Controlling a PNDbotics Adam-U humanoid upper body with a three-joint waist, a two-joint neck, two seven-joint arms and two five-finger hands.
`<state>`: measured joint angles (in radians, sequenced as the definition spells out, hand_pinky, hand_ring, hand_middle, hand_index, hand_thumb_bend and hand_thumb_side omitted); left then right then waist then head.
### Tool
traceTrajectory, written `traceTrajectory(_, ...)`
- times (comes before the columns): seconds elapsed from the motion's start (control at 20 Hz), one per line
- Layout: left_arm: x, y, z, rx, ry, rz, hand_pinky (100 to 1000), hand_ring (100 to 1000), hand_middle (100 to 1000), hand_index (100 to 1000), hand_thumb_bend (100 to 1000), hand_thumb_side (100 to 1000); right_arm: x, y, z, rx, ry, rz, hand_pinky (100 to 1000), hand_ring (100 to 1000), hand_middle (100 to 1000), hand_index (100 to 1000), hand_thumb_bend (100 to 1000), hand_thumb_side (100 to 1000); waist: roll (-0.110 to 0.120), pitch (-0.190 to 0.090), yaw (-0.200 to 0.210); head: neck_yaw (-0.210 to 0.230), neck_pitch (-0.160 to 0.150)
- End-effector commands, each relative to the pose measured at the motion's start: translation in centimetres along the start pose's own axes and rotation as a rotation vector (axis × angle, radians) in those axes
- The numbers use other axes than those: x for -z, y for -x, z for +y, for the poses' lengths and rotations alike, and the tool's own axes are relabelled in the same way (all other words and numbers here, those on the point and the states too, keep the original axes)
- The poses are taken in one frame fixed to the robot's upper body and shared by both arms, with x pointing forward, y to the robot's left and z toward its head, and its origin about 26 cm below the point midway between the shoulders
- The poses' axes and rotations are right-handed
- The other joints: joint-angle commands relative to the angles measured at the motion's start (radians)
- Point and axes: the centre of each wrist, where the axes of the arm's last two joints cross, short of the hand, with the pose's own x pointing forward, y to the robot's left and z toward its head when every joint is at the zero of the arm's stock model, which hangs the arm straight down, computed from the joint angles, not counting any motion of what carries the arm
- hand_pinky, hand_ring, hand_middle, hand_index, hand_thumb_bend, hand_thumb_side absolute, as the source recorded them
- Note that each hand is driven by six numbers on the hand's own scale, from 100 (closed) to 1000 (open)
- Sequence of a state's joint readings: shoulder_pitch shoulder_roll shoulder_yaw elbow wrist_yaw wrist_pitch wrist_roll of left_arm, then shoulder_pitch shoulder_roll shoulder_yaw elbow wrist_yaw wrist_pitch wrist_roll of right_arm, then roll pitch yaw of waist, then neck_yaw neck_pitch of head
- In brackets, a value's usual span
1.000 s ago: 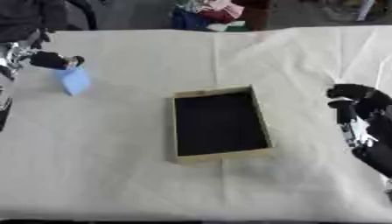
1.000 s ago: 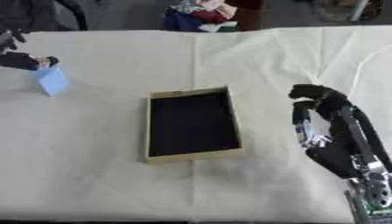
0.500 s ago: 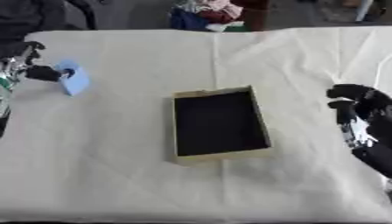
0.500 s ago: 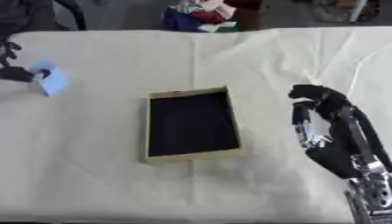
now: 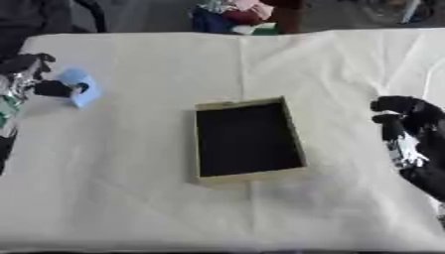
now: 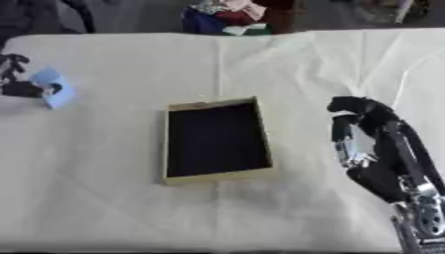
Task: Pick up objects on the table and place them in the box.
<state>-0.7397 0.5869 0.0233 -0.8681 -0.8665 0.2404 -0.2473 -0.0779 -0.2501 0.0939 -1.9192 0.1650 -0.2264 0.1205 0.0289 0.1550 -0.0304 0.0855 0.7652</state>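
I see the box (image 5: 248,139) mid-desk (image 5: 156,198), dark inside, nothing in it. My left hand (image 5: 35,82) is well to the box's left, near its far side, with fingers pinched on a small light-blue object (image 5: 80,85) held just above the cloth. My right hand (image 6: 374,149) sits to the right of the box, fingers curled, holding nothing
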Motion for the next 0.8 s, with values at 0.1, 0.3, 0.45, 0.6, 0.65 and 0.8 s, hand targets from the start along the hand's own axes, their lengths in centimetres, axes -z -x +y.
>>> traceTrajectory(0.1,0.0,0.3,1.2,0.008,-0.022,0.005,812,753,752,929,543,528,0.2,-0.3,-0.2,-0.011,-0.001,-0.014,729,809,667,794,100,522,0.0,-0.01,-0.001,0.002,0.004)
traceTrajectory(0.3,0.1,0.5,0.3,0.01,0.004,0.017,810,750,742,924,541,528,0.2,-0.3,-0.2,-0.011,0.0,-0.013,729,809,667,794,100,522,-0.001,-0.011,-0.002,0.002,0.005)
traceTrajectory(0.45,0.1,0.6,-0.3,0.014,0.024,0.022,809,745,732,913,535,528,0.2,-0.3,-0.2,-0.01,0.001,-0.012,729,810,667,794,100,522,-0.001,-0.011,-0.003,0.001,0.005)
traceTrajectory(0.6,0.1,0.6,-0.7,0.018,0.041,0.023,806,739,715,879,528,526,0.2,-0.3,-0.1,-0.009,0.001,-0.01,729,810,667,794,100,523,-0.002,-0.012,-0.002,0.001,0.005)
traceTrajectory(0.65,0.1,0.6,-0.7,0.02,0.042,0.022,805,736,706,850,521,524,0.2,-0.3,-0.1,-0.009,0.002,-0.01,729,810,667,794,100,523,-0.002,-0.012,-0.002,0.001,0.005)
traceTrajectory(0.8,0.1,0.5,-0.4,0.025,0.018,0.017,800,727,687,789,506,523,0.1,-0.3,-0.1,-0.009,0.002,-0.009,729,810,667,794,100,523,-0.003,-0.013,-0.002,0.0,0.005)
